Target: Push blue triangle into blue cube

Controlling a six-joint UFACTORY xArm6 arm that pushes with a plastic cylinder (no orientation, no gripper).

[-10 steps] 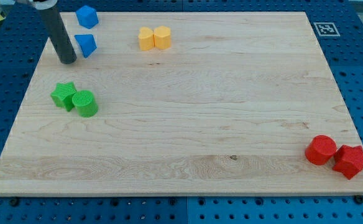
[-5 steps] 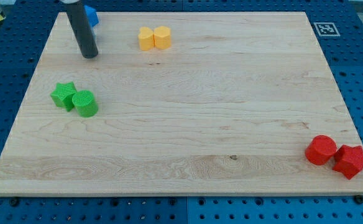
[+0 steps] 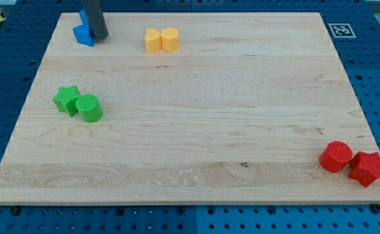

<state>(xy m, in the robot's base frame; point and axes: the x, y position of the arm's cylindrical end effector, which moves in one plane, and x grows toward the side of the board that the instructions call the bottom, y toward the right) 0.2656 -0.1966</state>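
My tip (image 3: 99, 36) stands at the view's top left, on the wooden board (image 3: 190, 130). A blue block (image 3: 82, 34) lies right against the rod's left side; its shape is partly hidden, and it looks like the blue triangle. More blue (image 3: 84, 15) shows just above it, behind the rod. I cannot tell whether that is the blue cube or the same block. The rod covers where the two would meet.
Two yellow blocks (image 3: 161, 39) sit side by side right of my tip. A green star (image 3: 66, 99) and a green cylinder (image 3: 89, 108) touch at the left. A red cylinder (image 3: 336, 156) and a red star-like block (image 3: 367, 168) sit at the bottom right.
My tip moved from left of the blue triangle across to its right and up toward the view's top. The triangle shifted up and left, toward where the blue cube stood.
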